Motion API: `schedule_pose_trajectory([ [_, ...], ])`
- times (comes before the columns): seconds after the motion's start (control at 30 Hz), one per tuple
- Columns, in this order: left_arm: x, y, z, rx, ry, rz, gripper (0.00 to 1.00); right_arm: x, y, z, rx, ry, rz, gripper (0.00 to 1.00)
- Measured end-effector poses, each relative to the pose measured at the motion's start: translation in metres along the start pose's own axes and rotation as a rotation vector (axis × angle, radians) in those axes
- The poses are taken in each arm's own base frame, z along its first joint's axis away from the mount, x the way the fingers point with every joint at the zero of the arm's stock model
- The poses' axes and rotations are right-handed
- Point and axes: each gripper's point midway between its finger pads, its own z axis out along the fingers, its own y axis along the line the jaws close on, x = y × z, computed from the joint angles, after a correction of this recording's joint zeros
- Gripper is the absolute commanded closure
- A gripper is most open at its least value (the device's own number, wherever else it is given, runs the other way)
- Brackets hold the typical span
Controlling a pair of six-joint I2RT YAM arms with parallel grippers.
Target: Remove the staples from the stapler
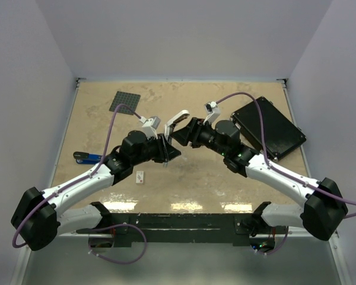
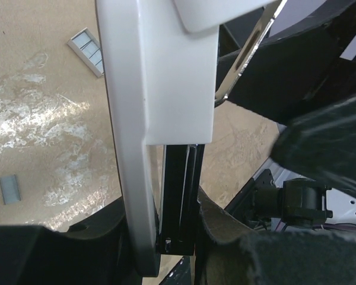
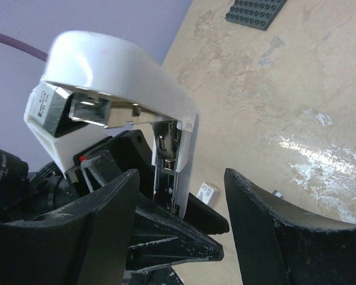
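Nearest the arm bases we see a small white tag [image 1: 140, 176] lying flat on the surface [image 1: 225, 184]. To its left a blue object with a dark end lies on its own beside the left forearm. It is well apart from both hands and nothing touches it. In the left wrist view a short grey strip of staples [image 2: 9, 189] rests flat on the surface, apart from the tag. Further in, over the middle, the left hand [image 1: 165, 147] is clenched on the lower end of a white-and-silver stapler [image 1: 177, 119], holding it up off the surface. The right hand [image 3: 181, 178] meets it from the other side, its fingers spread wide around the tool's white body with a clear gap on one side. Beyond them a black case [image 1: 268, 127] lies at the right, and a grey studded plate [image 1: 124, 102] sits at the far left.
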Motion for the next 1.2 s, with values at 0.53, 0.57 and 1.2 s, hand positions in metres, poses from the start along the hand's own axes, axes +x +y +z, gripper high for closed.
schedule_pose_trajectory([
  [0.53, -0.005, 0.000, 0.004, 0.001, -0.021, -0.015, 1.00, 0.005, -0.001, 0.022, 0.049, -0.055, 0.015, 0.48],
  [0.57, -0.004, 0.000, 0.005, 0.000, -0.018, -0.015, 1.00, 0.005, 0.000, 0.023, 0.047, -0.062, 0.015, 0.47],
  [1.2, 0.004, 0.010, 0.009, -0.042, 0.007, -0.027, 0.83, 0.011, -0.007, 0.036, 0.117, -0.108, -0.007, 1.00],
])
